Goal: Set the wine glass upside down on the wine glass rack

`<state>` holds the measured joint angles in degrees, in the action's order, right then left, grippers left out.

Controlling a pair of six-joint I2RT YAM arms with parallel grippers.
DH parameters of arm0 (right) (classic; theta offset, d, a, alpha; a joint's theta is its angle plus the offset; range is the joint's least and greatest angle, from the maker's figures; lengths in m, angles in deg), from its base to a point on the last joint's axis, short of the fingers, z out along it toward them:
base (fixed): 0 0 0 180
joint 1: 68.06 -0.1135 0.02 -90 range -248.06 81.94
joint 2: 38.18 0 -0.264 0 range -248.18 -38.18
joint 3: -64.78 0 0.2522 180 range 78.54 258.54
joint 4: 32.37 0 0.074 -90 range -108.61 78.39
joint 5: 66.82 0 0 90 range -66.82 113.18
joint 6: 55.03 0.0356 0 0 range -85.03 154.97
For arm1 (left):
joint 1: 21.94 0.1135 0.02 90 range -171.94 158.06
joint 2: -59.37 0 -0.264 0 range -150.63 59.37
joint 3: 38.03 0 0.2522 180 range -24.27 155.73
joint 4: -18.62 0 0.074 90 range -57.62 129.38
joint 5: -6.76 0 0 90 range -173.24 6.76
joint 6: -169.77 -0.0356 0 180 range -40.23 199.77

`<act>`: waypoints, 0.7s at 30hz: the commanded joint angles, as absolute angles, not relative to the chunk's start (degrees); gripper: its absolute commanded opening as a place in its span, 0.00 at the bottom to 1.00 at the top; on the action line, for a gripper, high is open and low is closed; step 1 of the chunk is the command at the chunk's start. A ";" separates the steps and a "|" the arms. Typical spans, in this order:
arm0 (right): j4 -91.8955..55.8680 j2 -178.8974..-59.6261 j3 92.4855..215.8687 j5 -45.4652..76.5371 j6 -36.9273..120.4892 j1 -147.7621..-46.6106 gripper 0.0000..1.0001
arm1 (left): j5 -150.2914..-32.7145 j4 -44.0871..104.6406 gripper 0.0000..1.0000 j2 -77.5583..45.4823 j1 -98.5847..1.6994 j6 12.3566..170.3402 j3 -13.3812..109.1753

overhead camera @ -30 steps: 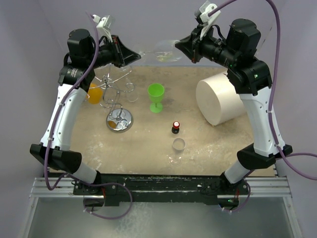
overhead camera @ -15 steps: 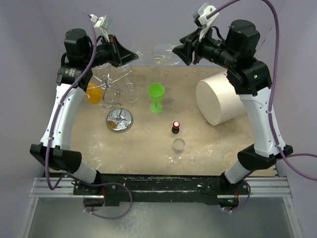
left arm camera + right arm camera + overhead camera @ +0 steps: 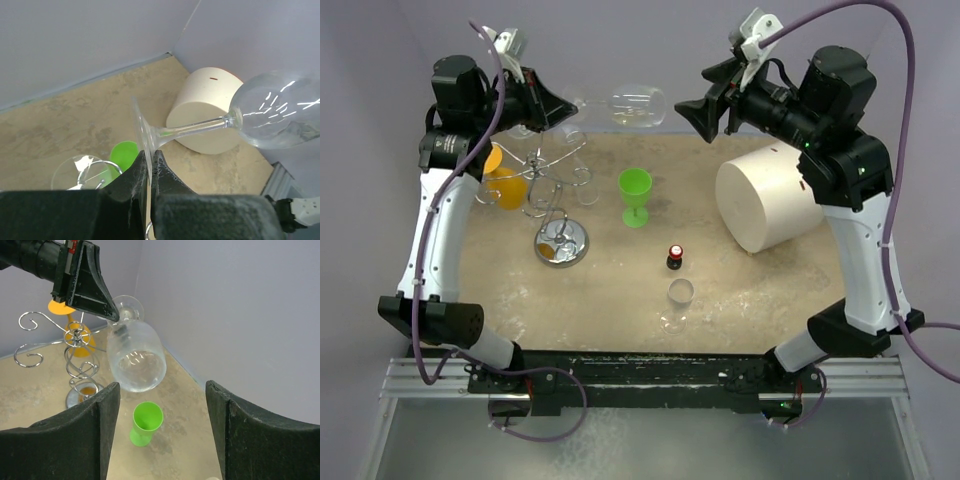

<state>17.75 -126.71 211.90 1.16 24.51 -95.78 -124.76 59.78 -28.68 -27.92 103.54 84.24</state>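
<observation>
Hanging sideways above the rack's (image 3: pixel 556 192) far side, the glass (image 3: pixel 632 104) is pinched by its foot in the left gripper (image 3: pixel 561 104); the right gripper (image 3: pixel 705 92) has just spread and backed off the bowl, so the handover looks done.

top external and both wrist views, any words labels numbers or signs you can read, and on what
No text can be read in any view.
Small red-capped bottle: any label is too small to read.
White cylinder: one short dark mark near its top edge, not legible as a letter or number.
</observation>
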 commanded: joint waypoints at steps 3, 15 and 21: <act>17.34 -123.61 212.20 1.09 23.01 -94.97 0.73 | -116.16 66.71 0.00 -22.60 -27.70 86.21 91.23; 15.54 -120.59 208.08 -1.15 24.30 -89.94 0.78 | -115.07 87.14 0.00 -15.44 -30.24 54.89 93.41; 12.82 -118.36 202.79 -2.42 25.43 -86.78 0.85 | -114.51 95.51 0.00 -11.49 -31.34 44.44 92.43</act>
<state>17.36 -120.44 205.04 -0.55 24.29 -88.53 -114.95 90.07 -14.24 -30.83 54.73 91.69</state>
